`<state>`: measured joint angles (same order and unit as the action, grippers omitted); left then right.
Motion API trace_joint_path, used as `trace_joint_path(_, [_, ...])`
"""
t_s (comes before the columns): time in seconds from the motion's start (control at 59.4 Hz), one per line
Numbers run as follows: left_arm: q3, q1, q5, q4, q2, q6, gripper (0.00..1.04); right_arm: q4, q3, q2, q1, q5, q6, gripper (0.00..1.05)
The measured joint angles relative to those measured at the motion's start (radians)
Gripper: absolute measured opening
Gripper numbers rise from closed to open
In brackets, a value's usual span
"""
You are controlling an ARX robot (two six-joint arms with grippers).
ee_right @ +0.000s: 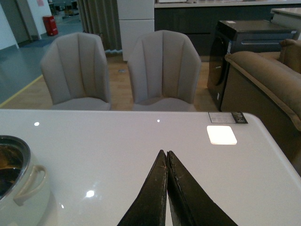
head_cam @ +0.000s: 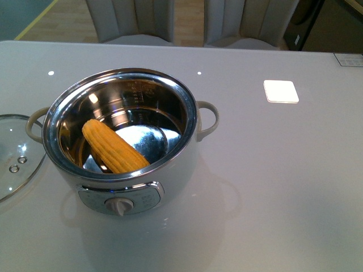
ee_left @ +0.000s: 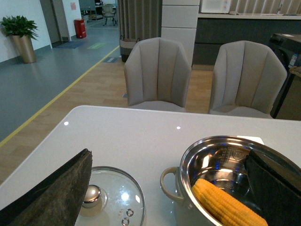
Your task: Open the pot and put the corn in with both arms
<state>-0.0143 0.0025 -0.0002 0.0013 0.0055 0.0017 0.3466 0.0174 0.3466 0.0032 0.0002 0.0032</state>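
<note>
The white pot (head_cam: pixel 170 170) stands open at the table's left-centre, its steel bowl shining. The yellow corn (head_cam: pixel 113 148) lies slanted inside it, leaning on the near wall; the left wrist view shows the corn (ee_left: pixel 225 205) too. The glass lid (head_cam: pixel 14 156) rests flat on the table left of the pot. Neither arm shows in the front view. My left gripper (ee_left: pixel 171 188) is open, its fingers (ee_left: pixel 56 193) spread wide above the lid (ee_left: pixel 110 197) and the pot (ee_left: pixel 188 188), holding nothing. My right gripper (ee_right: pixel 166 153) is shut and empty, over bare table to the right of the pot (ee_right: pixel 26 188).
A small white square pad (head_cam: pixel 281 91) lies at the back right of the table. Two grey chairs (ee_left: pixel 157 75) stand behind the far edge. A brown sofa (ee_right: pixel 268 80) and a dark cabinet sit to the right.
</note>
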Motion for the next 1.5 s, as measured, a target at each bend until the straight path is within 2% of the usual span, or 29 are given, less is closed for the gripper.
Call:
trace_joint_path(0.556, [0.0, 0.0, 0.0, 0.0, 0.0, 0.0, 0.98, -0.172, 0.0, -0.172, 0.0, 0.0, 0.0, 0.02])
trace_joint_path(0.657, [0.0, 0.0, 0.0, 0.0, 0.0, 0.0, 0.98, -0.333, 0.0, -0.308, 0.0, 0.002, 0.0, 0.02])
trace_joint_path(0.926, [0.0, 0.0, 0.0, 0.0, 0.0, 0.0, 0.98, -0.345, 0.0, -0.34, 0.0, 0.002, -0.001, 0.03])
trace_joint_path(1.044, [0.0, 0.0, 0.0, 0.0, 0.0, 0.0, 0.98, -0.345, 0.0, -0.34, 0.0, 0.002, 0.0, 0.3])
trace_joint_path(1.179, [0.0, 0.0, 0.0, 0.0, 0.0, 0.0, 0.98, -0.345, 0.0, -0.34, 0.0, 0.002, 0.0, 0.67])
trace_joint_path(1.331, [0.0, 0.0, 0.0, 0.0, 0.0, 0.0, 0.98, -0.345, 0.0, -0.34, 0.0, 0.002, 0.0, 0.94])
trace_joint_path(1.364, [0.0, 0.0, 0.0, 0.0, 0.0, 0.0, 0.98, -0.345, 0.0, -0.34, 0.0, 0.002, 0.0, 0.97])
trace_joint_path(1.499, [0.0, 0.0, 0.0, 0.0, 0.0, 0.0, 0.98, -0.345, 0.0, -0.34, 0.0, 0.002, 0.0, 0.96])
